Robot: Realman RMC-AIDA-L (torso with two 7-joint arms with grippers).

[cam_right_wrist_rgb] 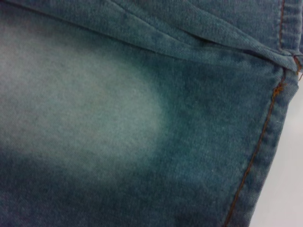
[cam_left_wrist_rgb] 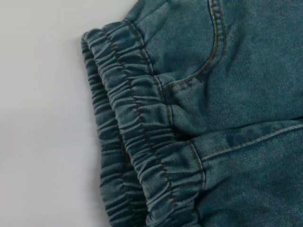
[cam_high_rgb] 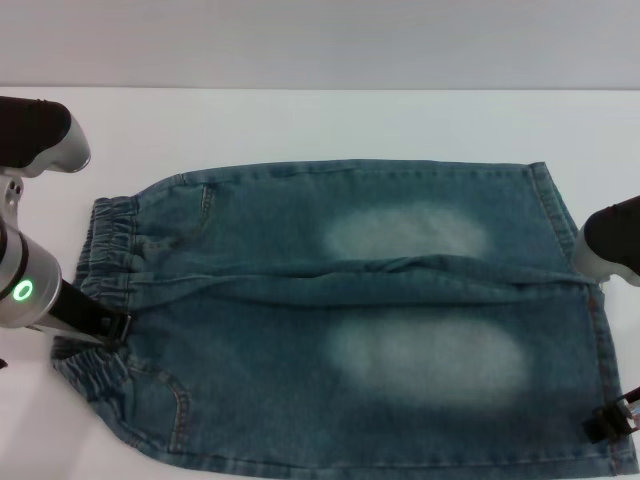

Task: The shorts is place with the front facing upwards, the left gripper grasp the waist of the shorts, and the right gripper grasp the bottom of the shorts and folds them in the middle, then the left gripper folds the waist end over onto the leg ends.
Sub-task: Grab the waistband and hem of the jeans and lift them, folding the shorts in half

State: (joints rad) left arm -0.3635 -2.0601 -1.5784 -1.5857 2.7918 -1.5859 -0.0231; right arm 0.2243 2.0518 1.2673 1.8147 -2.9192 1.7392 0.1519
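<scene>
The blue-green denim shorts (cam_high_rgb: 350, 320) lie flat and front up on the white table, with two pale thigh patches. The ruffled waist of the shorts (cam_high_rgb: 105, 240) points to the left; the left wrist view shows this gathered band (cam_left_wrist_rgb: 142, 142) and a curved pocket seam up close. The bottom of the shorts (cam_high_rgb: 560, 215), with its straight stitched leg ends, points to the right, and the right wrist view shows the hem (cam_right_wrist_rgb: 265, 156) close by. My left gripper (cam_high_rgb: 112, 330), on the green-lit arm, sits at the near part of the waistband. At the near right hem corner is my right gripper (cam_high_rgb: 612, 420).
The white table (cam_high_rgb: 300, 120) extends beyond the shorts on the far side and to the left. A link of my left arm (cam_high_rgb: 35, 135) hangs over the far left. A link of my right arm (cam_high_rgb: 612, 240) overlaps the right hem.
</scene>
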